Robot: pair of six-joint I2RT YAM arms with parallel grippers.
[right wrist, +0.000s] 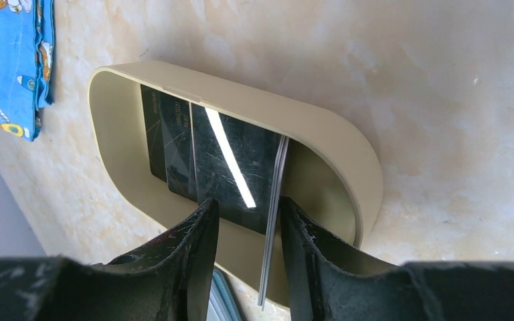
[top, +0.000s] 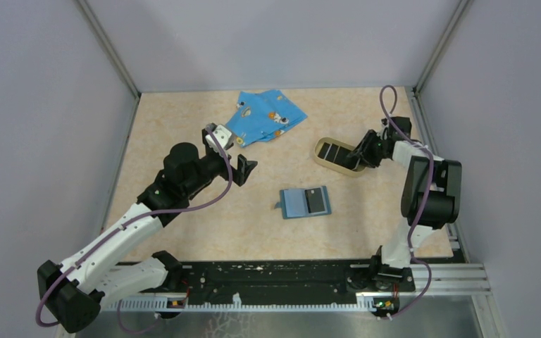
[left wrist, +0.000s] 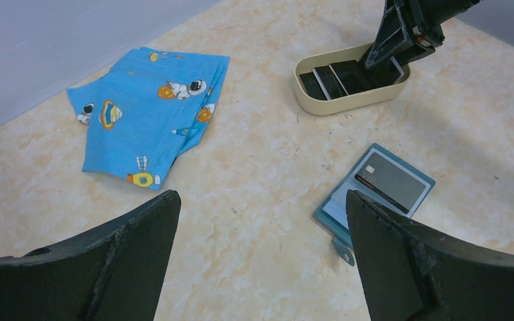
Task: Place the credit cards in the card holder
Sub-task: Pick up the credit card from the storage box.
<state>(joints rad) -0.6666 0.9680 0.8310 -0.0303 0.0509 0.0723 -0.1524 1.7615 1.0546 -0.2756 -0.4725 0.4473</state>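
Observation:
The teal card holder (top: 305,202) lies open on the table with one black credit card (top: 316,200) on its right half; both also show in the left wrist view, the holder (left wrist: 348,207) and its card (left wrist: 389,180). More black credit cards (right wrist: 174,144) lie in the tan oval tray (right wrist: 334,137). My right gripper (right wrist: 249,204) reaches into the tray (top: 322,146). Its jaws are narrowed around one card (right wrist: 272,214) standing on edge; the card leans by the right finger, with a gap to the left finger. My left gripper (top: 243,169) is wide open and empty, above the table left of the holder.
A bright blue cartoon-print cloth (top: 264,116) lies at the back of the table, also in the left wrist view (left wrist: 150,114). The right arm (left wrist: 401,40) stands over the tray's right end. Grey walls enclose the table on three sides.

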